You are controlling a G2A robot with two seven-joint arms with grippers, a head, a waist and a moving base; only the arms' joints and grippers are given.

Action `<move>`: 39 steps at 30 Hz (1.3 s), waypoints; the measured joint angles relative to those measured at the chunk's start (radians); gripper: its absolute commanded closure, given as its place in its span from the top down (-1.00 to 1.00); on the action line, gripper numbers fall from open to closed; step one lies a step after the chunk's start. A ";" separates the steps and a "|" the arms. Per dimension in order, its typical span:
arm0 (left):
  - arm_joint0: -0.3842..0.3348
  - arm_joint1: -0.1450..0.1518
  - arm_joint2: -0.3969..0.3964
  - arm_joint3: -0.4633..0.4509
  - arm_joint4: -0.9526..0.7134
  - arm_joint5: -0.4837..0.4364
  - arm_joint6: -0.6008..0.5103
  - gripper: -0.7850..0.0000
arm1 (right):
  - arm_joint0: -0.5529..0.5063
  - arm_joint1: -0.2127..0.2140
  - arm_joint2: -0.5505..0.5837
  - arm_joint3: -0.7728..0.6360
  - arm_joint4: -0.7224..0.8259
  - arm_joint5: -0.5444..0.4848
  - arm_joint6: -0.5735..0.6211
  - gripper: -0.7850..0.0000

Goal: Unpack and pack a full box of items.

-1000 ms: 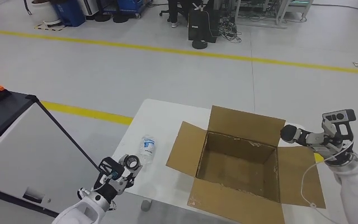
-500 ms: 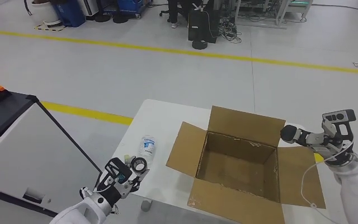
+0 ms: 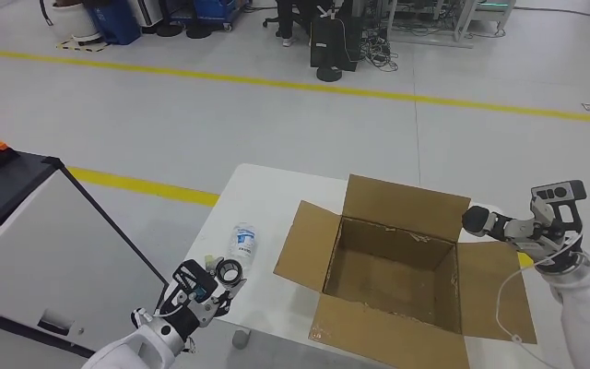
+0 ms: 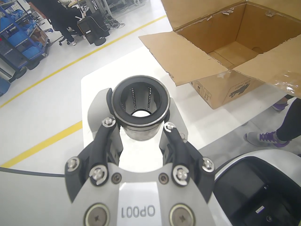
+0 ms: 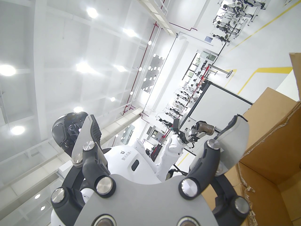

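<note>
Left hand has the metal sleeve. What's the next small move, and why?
Probably carry the left hand toward the open box: it is shut on the metal sleeve above the table, the box looks empty, and a bottle lies beside it.

Box (image 3: 396,242) mouth open upward; flaps (image 3: 304,244) splay outward; bottle (image 3: 243,242) lies beside.

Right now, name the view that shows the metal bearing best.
Left wrist view: the metal bearing sits close up, clamped in the left gripper, its ball tracks visible inside. The top view shows it small; the right wrist view, far off.
</note>
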 measured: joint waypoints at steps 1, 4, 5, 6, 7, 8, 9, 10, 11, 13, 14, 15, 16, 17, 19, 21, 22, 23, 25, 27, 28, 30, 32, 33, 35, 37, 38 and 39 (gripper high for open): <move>0.000 0.000 0.000 0.000 0.000 0.000 0.000 -1.00 | 0.000 0.000 0.000 0.000 0.000 0.000 0.000 1.00; -0.019 0.003 0.008 -0.010 0.024 -0.019 -0.009 -1.00 | 0.000 0.000 0.000 0.000 0.000 0.000 0.000 1.00; -0.030 0.005 0.013 -0.020 0.034 -0.037 -0.017 -1.00 | 0.000 0.000 0.000 0.000 0.000 0.000 0.000 1.00; -0.040 0.006 0.018 -0.027 0.033 -0.048 -0.026 -1.00 | 0.000 0.000 0.000 0.000 0.000 0.000 0.000 1.00; -0.050 0.007 0.024 -0.033 0.026 -0.061 -0.036 -1.00 | 0.000 0.000 0.000 0.000 0.000 0.000 0.000 1.00; -0.066 0.009 0.031 -0.040 0.014 -0.080 -0.055 -1.00 | 0.000 0.000 0.000 0.000 0.000 0.000 0.000 1.00; -0.080 0.010 0.037 -0.045 0.005 -0.095 -0.074 -1.00 | 0.000 0.000 0.000 0.000 0.000 0.000 0.000 1.00; -0.095 0.011 0.045 -0.050 -0.005 -0.111 -0.095 -1.00 | 0.000 0.000 0.000 0.000 0.000 0.000 0.000 1.00; -0.118 0.013 0.058 -0.057 -0.023 -0.132 -0.123 -1.00 | 0.000 0.000 0.000 0.000 0.000 0.000 0.000 1.00; -0.155 0.014 0.080 -0.064 -0.055 -0.157 -0.168 -1.00 | 0.000 0.000 0.000 0.000 0.000 0.000 0.000 1.00; -0.183 0.015 0.094 -0.065 -0.073 -0.170 -0.202 -1.00 | 0.000 0.000 0.000 0.000 0.000 0.000 0.000 1.00; -0.204 0.016 0.106 -0.064 -0.088 -0.179 -0.228 -1.00 | 0.000 0.000 0.000 0.000 0.000 0.000 0.000 1.00; -0.226 0.017 0.120 -0.060 -0.104 -0.186 -0.257 -1.00 | 0.000 0.000 0.000 0.000 0.000 0.000 0.000 1.00; -0.255 0.018 0.139 -0.051 -0.132 -0.195 -0.299 -1.00 | 0.000 0.000 0.000 0.000 0.000 0.000 0.000 1.00; -0.304 0.019 0.168 -0.043 -0.170 -0.207 -0.367 -1.00 | 0.000 0.000 0.000 0.000 0.000 0.000 0.000 1.00; -0.360 0.021 0.208 -0.038 -0.205 -0.229 -0.437 -1.00 | 0.000 0.000 0.000 0.000 0.000 0.000 0.000 1.00; -0.382 0.021 0.225 -0.034 -0.219 -0.235 -0.463 -1.00 | 0.000 0.000 0.000 0.000 0.000 0.000 0.000 1.00; -0.411 0.022 0.247 -0.030 -0.233 -0.242 -0.497 -1.00 | 0.000 0.000 0.000 0.000 0.000 0.000 0.000 1.00; -0.451 0.022 0.279 -0.022 -0.250 -0.247 -0.541 -1.00 | 0.000 0.000 0.000 0.000 0.000 0.000 0.000 1.00; -0.494 0.022 0.318 -0.009 -0.278 -0.246 -0.585 -1.00 | 0.000 0.000 0.000 0.000 0.000 0.000 0.000 1.00; -0.512 0.022 0.334 -0.001 -0.292 -0.245 -0.605 -1.00 | 0.000 0.000 0.000 0.000 0.000 0.000 0.000 1.00; -0.558 0.022 0.369 0.018 -0.323 -0.236 -0.653 -1.00 | 0.000 0.000 0.000 0.000 0.000 0.000 0.000 1.00; -0.603 0.020 0.402 0.033 -0.354 -0.222 -0.690 -1.00 | 0.000 0.000 0.000 0.000 0.000 0.000 0.000 1.00; -0.620 0.020 0.417 0.037 -0.371 -0.216 -0.703 -1.00 | 0.000 0.000 0.000 0.000 0.000 0.000 0.000 1.00; -0.657 0.019 0.444 0.041 -0.408 -0.205 -0.732 -1.00 | 0.000 0.000 0.000 0.000 0.000 0.000 0.000 1.00; -0.682 0.019 0.459 0.041 -0.419 -0.205 -0.749 -1.00 | 0.000 0.000 0.000 0.000 0.000 0.000 0.000 1.00; -0.685 0.019 0.461 0.041 -0.419 -0.206 -0.751 -1.00 | 0.000 0.000 0.000 0.000 0.000 0.000 0.000 1.00; -0.685 0.019 0.461 0.041 -0.419 -0.206 -0.751 -1.00 | 0.000 0.000 0.000 0.000 0.000 0.000 0.000 1.00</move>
